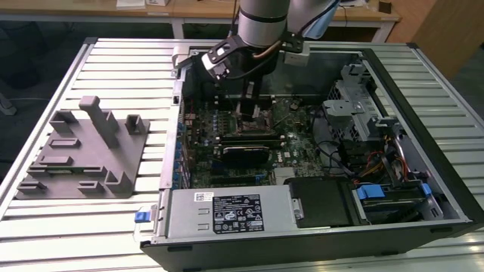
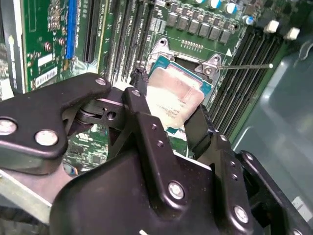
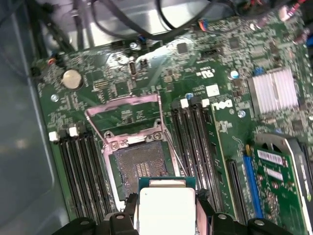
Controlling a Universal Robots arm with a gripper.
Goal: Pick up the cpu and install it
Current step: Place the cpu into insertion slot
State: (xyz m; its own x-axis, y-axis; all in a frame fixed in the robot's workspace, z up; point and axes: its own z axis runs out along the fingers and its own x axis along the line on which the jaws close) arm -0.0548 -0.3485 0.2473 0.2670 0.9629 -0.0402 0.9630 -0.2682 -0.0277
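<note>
The slatted metal worktop carries everything. On it lies an open computer case with the processor socket deep inside. A grey plastic fixture with upright posts sits outside the case, well apart from the socket on the exterior view's left. The green motherboard spreads out all around the socket. A silvery power supply box fills the case edge well away from the socket, toward the exterior camera.

My arm reaches down into the case right above the socket. My claw is closed part of the way, its two black fingers pressed against opposite edges of the cpu. Black memory slots run along both sides of the socket. The metal hold-down frame is swung open and lies back off the socket, leaving the dark contact field bare.

The cpu is in my grip, pale metal top facing up with a teal rim around it. It hangs tilted just over one edge of the socket and is not seated in it. I cannot tell whether its lower edge touches the socket.
</note>
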